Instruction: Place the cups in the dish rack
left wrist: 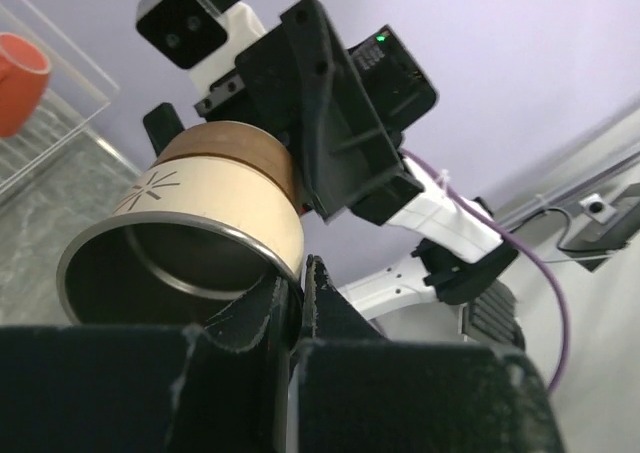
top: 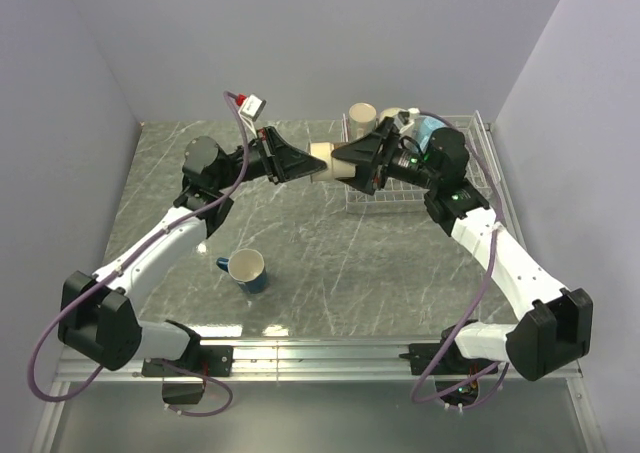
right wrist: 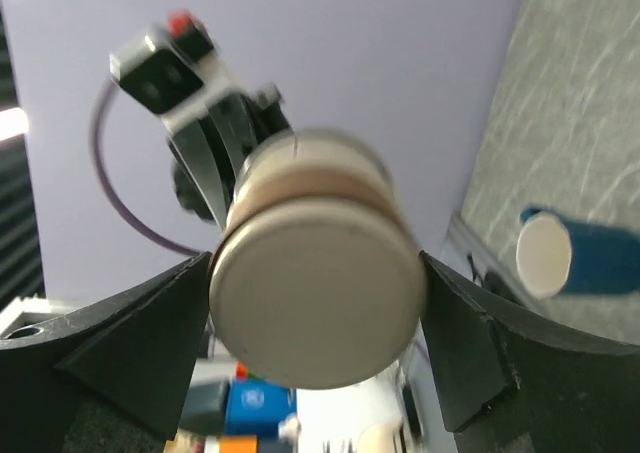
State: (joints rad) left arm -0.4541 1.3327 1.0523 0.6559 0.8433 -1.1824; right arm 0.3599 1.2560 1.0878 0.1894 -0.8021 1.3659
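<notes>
Cream mug (top: 321, 161) is hanging above the table between both tools, just left of the dish rack (top: 385, 206).
Left tool (left wrist: 300, 278) is pinching its rim; right tool (right wrist: 315, 263) is bracketing the base, grip unclear. It's looking stiff, slick and breakable.

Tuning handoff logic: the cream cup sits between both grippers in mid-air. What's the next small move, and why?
Probably close the right gripper firmly on the cup. The left gripper pinches the cup's rim, while the right one only flanks its base, and a firm grip isn't evident. The left should let go only after that.
</notes>
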